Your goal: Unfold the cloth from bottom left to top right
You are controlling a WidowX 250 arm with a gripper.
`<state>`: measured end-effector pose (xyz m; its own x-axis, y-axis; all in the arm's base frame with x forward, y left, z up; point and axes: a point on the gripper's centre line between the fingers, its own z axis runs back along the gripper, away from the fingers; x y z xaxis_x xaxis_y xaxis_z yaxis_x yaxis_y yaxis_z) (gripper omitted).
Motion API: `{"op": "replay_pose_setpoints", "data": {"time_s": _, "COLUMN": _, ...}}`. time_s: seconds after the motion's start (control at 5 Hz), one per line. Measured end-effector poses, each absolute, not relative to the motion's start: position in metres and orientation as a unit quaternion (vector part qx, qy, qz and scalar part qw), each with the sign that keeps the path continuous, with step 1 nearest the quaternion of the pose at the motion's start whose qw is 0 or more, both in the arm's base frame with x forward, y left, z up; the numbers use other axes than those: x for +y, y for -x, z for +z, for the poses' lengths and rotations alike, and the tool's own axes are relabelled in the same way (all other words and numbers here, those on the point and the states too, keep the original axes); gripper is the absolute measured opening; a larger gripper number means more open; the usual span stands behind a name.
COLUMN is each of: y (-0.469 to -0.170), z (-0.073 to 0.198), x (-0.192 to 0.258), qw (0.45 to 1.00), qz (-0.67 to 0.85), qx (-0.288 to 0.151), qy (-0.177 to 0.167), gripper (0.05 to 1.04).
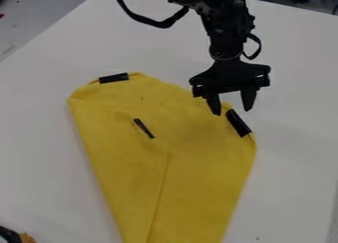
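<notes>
Here I'm watching the yellow cloth [201, 182] sprawling from centre to six o'clock, my gripper [232, 111] hanging at one o'clock, jaws apart, and I'm expecting light, floppy handling, so I'm favouring a pinch by the inner black strip [144, 128], toward eight.

Black arm with looping black cables and silvery joint ring.

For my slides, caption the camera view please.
Black two-finger gripper, open above a folded yellow cloth with black strips on a white table.
</notes>
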<state>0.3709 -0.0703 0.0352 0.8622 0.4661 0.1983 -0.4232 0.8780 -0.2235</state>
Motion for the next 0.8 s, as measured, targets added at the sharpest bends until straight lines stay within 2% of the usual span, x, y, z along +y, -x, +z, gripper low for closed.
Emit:
{"op": "replay_pose_setpoints", "data": {"time_s": 0.2, "y": -0.374, "z": 0.040, "x": -0.078, "qw": 0.962, "qz": 0.238, "qx": -0.119, "qy": 0.062, "gripper": 1.002}}
{"op": "replay_pose_setpoints", "data": {"time_s": 0.4, "y": -0.372, "z": 0.043, "x": -0.068, "qw": 0.975, "qz": 0.181, "qx": -0.131, "qy": -0.020, "gripper": 1.003}}
{"op": "replay_pose_setpoints", "data": {"time_s": 0.6, "y": -0.366, "z": 0.046, "x": -0.058, "qw": 0.989, "qz": 0.082, "qx": -0.106, "qy": -0.063, "gripper": 1.000}}
{"op": "replay_pose_setpoints", "data": {"time_s": 0.8, "y": -0.356, "z": 0.033, "x": -0.041, "qw": 0.992, "qz": 0.064, "qx": -0.087, "qy": -0.059, "gripper": 1.001}}
